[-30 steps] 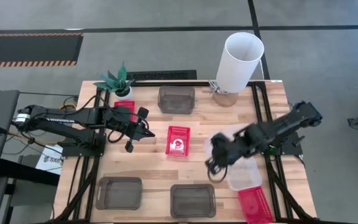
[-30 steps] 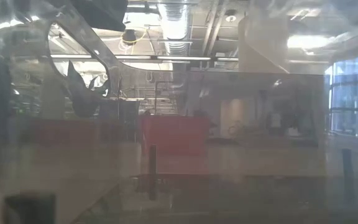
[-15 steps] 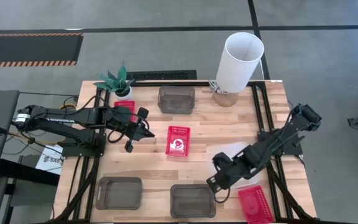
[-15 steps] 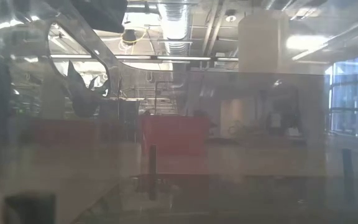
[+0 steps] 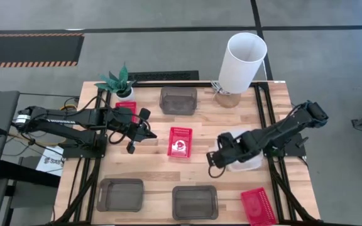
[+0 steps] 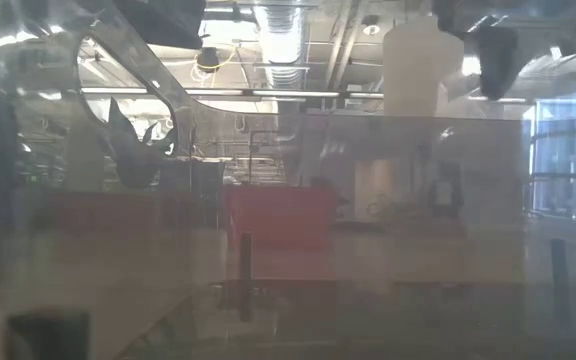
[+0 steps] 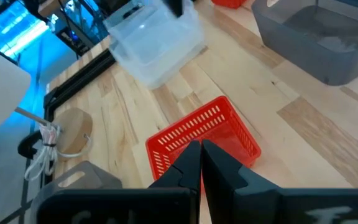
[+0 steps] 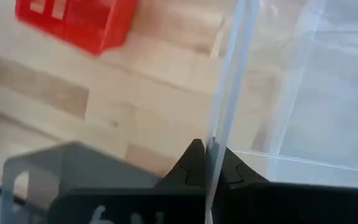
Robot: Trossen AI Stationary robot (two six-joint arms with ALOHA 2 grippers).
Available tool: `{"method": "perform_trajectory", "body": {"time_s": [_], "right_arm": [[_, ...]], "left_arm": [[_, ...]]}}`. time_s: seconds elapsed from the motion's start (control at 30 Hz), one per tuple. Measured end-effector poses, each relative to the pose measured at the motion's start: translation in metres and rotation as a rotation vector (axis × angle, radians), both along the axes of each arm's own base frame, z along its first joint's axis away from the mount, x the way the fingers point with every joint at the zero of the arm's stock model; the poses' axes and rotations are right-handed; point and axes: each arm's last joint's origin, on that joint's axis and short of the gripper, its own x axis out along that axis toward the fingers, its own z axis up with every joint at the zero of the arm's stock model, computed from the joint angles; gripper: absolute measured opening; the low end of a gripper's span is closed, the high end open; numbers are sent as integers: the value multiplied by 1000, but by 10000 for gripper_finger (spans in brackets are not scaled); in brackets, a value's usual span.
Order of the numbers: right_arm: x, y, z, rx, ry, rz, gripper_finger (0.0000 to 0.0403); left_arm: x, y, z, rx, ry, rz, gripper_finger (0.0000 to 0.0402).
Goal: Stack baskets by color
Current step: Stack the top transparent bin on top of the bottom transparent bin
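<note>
Red baskets lie at the table's middle (image 5: 180, 141), behind my left arm (image 5: 126, 108) and at the near right (image 5: 257, 206). Grey baskets sit at the far side (image 5: 178, 99), the near left (image 5: 120, 193) and the near middle (image 5: 195, 201). My right gripper (image 5: 222, 154) is shut on the clear basket (image 5: 244, 154), right of the middle red one. My left gripper (image 5: 151, 133) hangs shut, left of the middle red basket (image 7: 204, 134), touching nothing. My right gripper pinches one clear side wall (image 8: 219, 118) of the basket, at its rim, on the side toward the table's left. One finger is inside the basket and one outside. The fingers come steeply from above. The basket (image 7: 154, 43) sits tilted; whether it touches the table I cannot tell.
A tall white cylinder (image 5: 241, 59) stands at the far right beside a round wooden base (image 5: 227, 97). A small green plant (image 5: 119, 81) is at the far left. Black rails (image 5: 266, 113) run along both table sides.
My right gripper has come down with the clear basket and its wrist has rolled. It swung toward the near edge and then back toward the table's middle. The basket has turned and now lies farther from the near-right red basket.
</note>
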Motion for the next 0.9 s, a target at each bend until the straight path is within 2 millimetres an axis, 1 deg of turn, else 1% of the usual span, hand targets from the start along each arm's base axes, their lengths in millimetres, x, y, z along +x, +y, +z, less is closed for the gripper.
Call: {"method": "perform_trajectory", "body": {"time_s": [0.1, 0.23, 0.43, 0.57, 0.73, 0.8, 0.9], "right_arm": [[5, -8, 0, -1, -14, -10, 25], [8, -14, 0, 5, -20, -19, 52], [4, -15, 6, 12, -37, -16, 89], [-6, -18, 19, 15, -71, 13, 127], [-23, -25, 43, -2, -179, 113, 186], [-33, -30, 53, -46, -214, 153, 204], [-48, -42, 67, -142, -260, 237, 220]], "left_arm": [[0, 0, -1, -2, 10, 1, 0], [-1, 0, -2, -1, 21, 1, 0], [-1, 0, -2, 7, 20, -3, 0], [-1, 0, -2, 7, 20, -3, 0], [-1, 0, -2, 6, 19, -3, 0], [-1, 0, -1, 7, 16, -2, 0], [0, 0, -1, 6, 9, -2, 0]]}}
